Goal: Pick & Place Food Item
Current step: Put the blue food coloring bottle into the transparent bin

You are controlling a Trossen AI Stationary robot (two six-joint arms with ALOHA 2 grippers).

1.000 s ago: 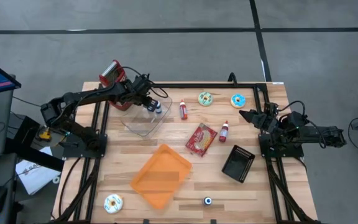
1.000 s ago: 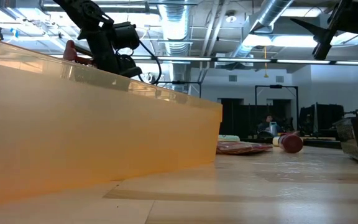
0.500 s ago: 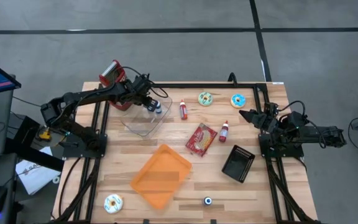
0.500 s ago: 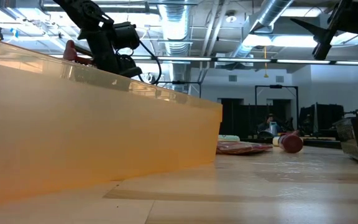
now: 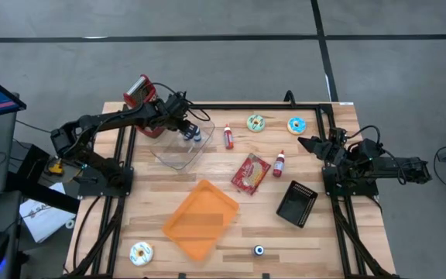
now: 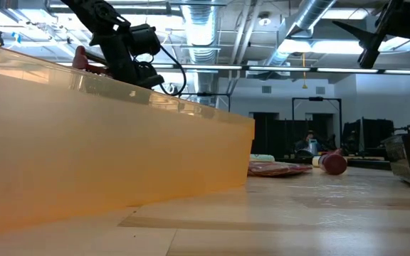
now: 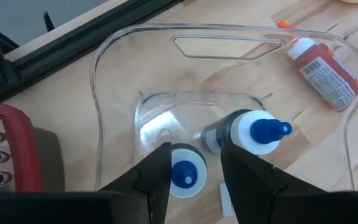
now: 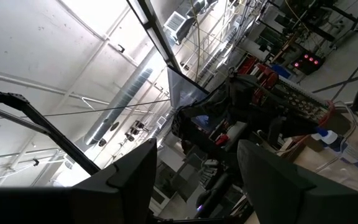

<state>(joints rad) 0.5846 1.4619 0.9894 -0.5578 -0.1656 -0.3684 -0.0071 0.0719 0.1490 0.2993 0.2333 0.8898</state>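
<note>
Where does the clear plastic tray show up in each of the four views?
High view: clear plastic tray at upper left, under the left hand.
Low view: not visible; the orange bin blocks it.
Left wrist view: fills the centre, holding two blue-capped bottles.
Right wrist view: faint, at the right edge.
Shared landmark: red sauce bottle.

Two dark jointed arms, black cables looping, each ending in a two-fingered black claw.

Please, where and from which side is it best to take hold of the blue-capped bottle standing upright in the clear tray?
Probably at the white neck just under the blue cap of the upright bottle, coming straight down: it stands upright in the clear tray, and the left gripper already straddles it.
</note>
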